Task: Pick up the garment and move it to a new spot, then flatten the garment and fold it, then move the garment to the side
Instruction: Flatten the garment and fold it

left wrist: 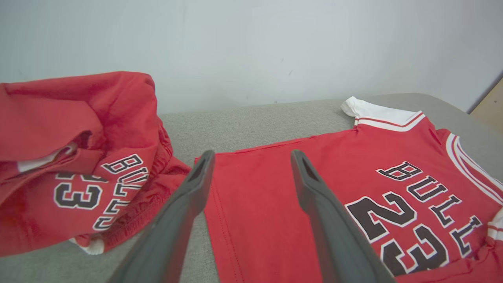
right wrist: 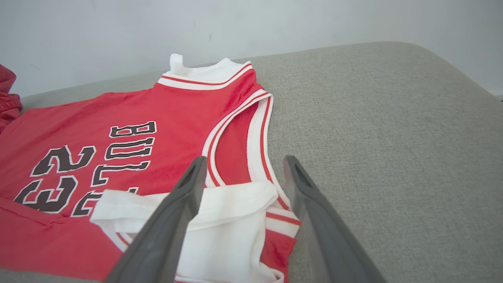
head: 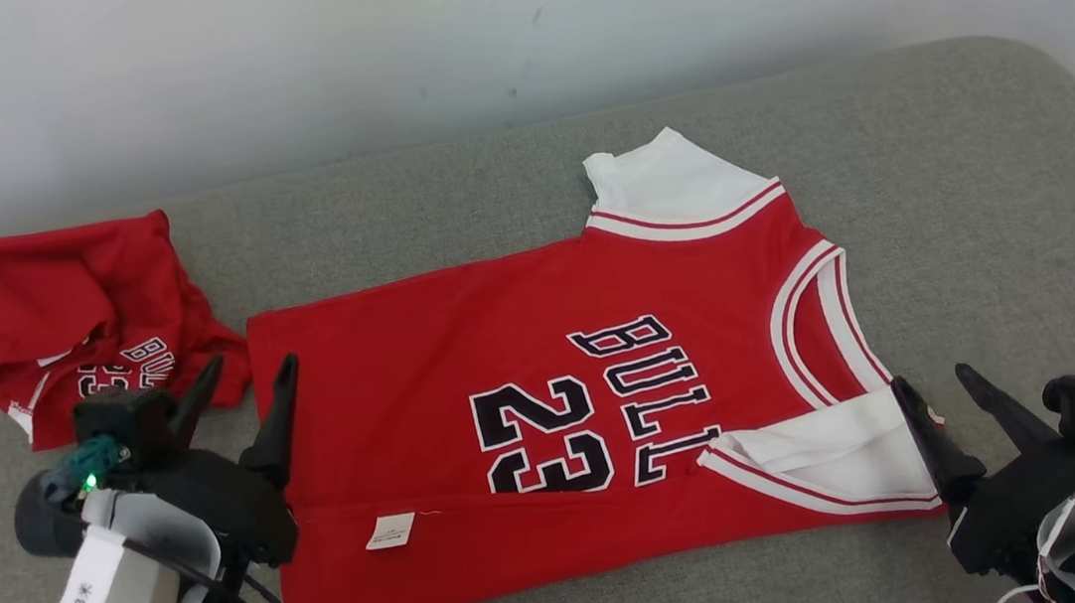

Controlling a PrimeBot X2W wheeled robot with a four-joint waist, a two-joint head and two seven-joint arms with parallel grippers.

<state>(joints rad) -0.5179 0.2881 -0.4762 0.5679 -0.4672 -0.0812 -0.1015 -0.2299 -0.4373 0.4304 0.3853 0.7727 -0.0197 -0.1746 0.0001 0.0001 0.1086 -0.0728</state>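
I judge I'm in the folding step. The jersey (head: 546, 380) lies spread sideways on the grey cushion (head: 986, 194), hem toward my left and collar toward my right. Its near long edge is turned up over the front, with a small white label (head: 390, 531) showing on that flap.

To do this well, I want both grippers to take matching points at the two ends, pinch all the layers together, and carry them across at an even height so the crease runs straight. The white sleeve (head: 833, 450) at the near right corner looks bunched, so it may need tucking flat first. I also need to stay off the crumpled red garment (head: 69, 311) just beside the hem.

The left gripper (head: 251, 362) is spread wide at the hem end and holds nothing. One finger sits over the cloth edge, though I can't tell whether it touches. The right gripper (head: 929, 377) is equally wide and empty, its fingers straddling the sleeve corner.
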